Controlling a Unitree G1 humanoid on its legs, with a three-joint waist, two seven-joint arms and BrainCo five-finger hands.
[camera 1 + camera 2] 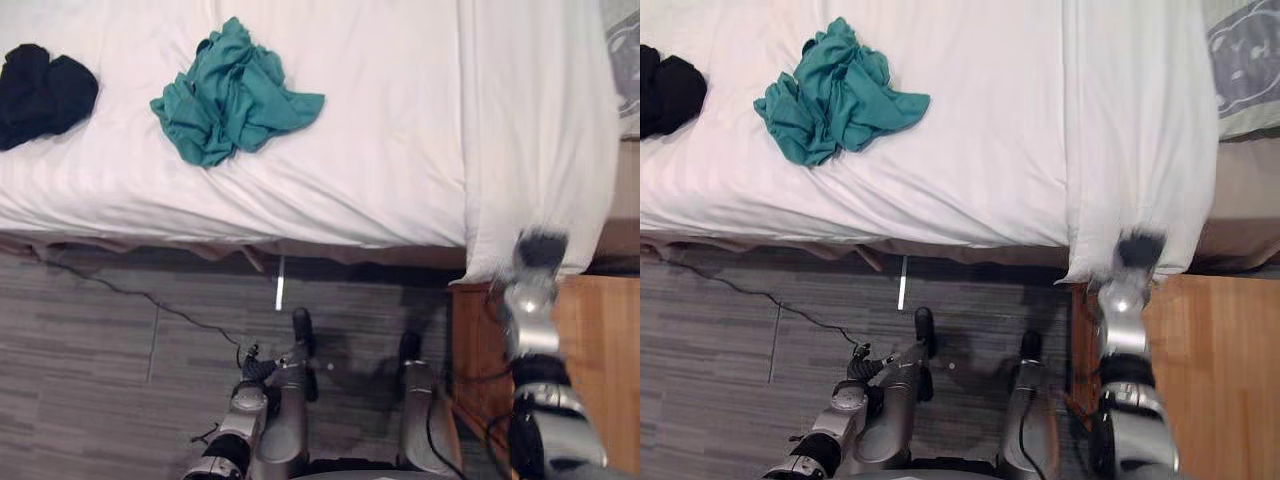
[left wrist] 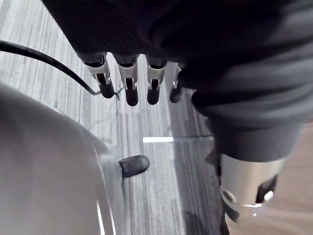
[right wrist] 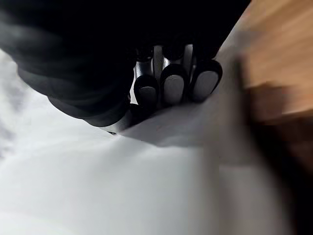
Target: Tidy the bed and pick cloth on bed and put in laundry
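We have the R hand (image 1: 540, 251) at the lower right of the head views. Its fingers (image 3: 172, 84) are curled into the hanging end of the white cover (image 1: 535, 130), and it looks clamped on the cloth. The L hand (image 2: 153, 81) hangs low over the floor (image 1: 100, 330), fingers relaxed, holding nothing.

To do this tidying step well, we judge we shd grip the hem itself, not a loose fold. We shd pull evenly along the strip w/o twisting, and steer it clear of the wooden stand (image 1: 600, 360) just beside it.

The cover's long axis runs top-to-bottom down the right side of the bed (image 1: 380, 170), free end pointing to the frame's bottom.

The teal cloth (image 1: 235, 95) lies crumpled upper left-centre, well apart from both hands. Its long axis runs approx lower-left to right, with a tail pointing right. A black cloth (image 1: 40, 90) sits at the far upper left.
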